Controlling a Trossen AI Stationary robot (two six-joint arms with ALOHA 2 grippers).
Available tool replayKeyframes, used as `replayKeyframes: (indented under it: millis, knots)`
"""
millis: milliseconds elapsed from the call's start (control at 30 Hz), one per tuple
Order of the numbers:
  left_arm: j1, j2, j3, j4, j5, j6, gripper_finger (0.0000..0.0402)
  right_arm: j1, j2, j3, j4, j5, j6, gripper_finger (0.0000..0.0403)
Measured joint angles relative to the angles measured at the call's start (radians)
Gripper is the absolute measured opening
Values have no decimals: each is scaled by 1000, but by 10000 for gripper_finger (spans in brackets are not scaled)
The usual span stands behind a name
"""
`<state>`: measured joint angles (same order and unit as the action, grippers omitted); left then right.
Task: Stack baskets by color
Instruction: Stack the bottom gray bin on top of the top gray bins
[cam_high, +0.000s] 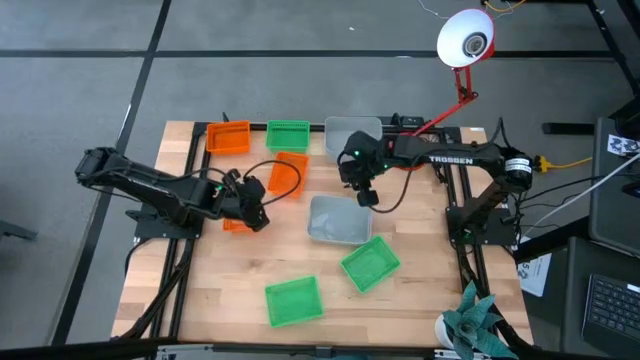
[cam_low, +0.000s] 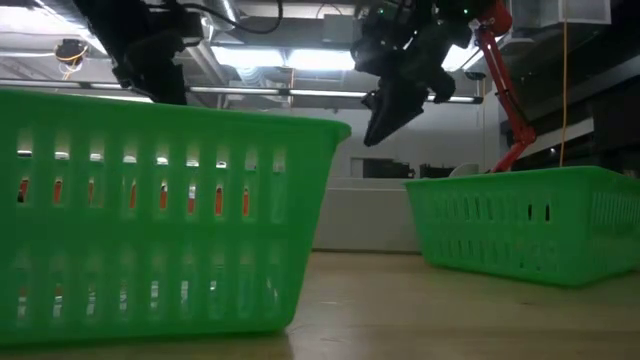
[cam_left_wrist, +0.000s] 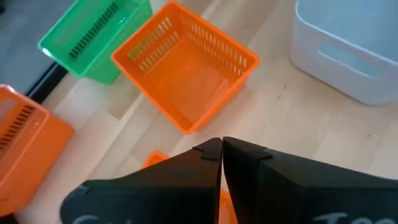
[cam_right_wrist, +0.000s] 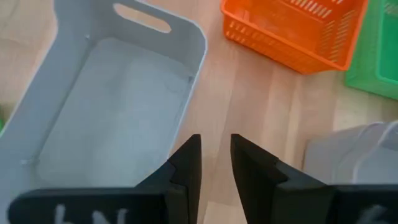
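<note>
On the wooden table (cam_high: 250, 270), nearest the front edge: 1 green basket (cam_high: 294, 300), empty, and beside it, set at an angle, a 2nd green basket (cam_high: 370, 263).
Mid-table: 1 grey-white basket (cam_high: 337, 219), empty, with a slot handle in its end wall. Right gripper (cam_high: 367, 196) hangs just above its far edge, fingers (cam_right_wrist: 186, 163) parted by a narrow gap, holding nothing. White lettering "TROSSEN" reads on the right arm (cam_high: 450, 157).
Mid-left: left gripper (cam_high: 255, 215), fingers (cam_left_wrist: 208, 163) pressed together tip to tip, nothing seen between them; a small orange piece (cam_high: 236, 225) shows at the table just beneath it, identity unclear. Beyond it, 1 orange basket (cam_high: 285, 177), tilted, empty.
Far edge, in a row: 1 orange basket (cam_high: 228, 137), 1 green basket (cam_high: 288, 135), 1 further grey-white basket (cam_high: 352, 136).
Far right corner: red desk lamp (cam_high: 465, 40) with white round head, no legible label.
</note>
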<state>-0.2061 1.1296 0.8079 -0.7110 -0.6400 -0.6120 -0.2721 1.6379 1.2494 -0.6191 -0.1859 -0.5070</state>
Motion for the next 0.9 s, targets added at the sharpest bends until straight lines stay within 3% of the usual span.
replayKeyframes:
  millis: [367,500,900]
  knots:
    - [0,1,-36,54,2,14,50,31,37,-52,122,27,142,97]
    - [0,3,-36,61,2,14,53,34,72,-52,123,77,217,101]
    - [0,4,-36,58,2,13,53,40,94,-52,121,79,320,101]
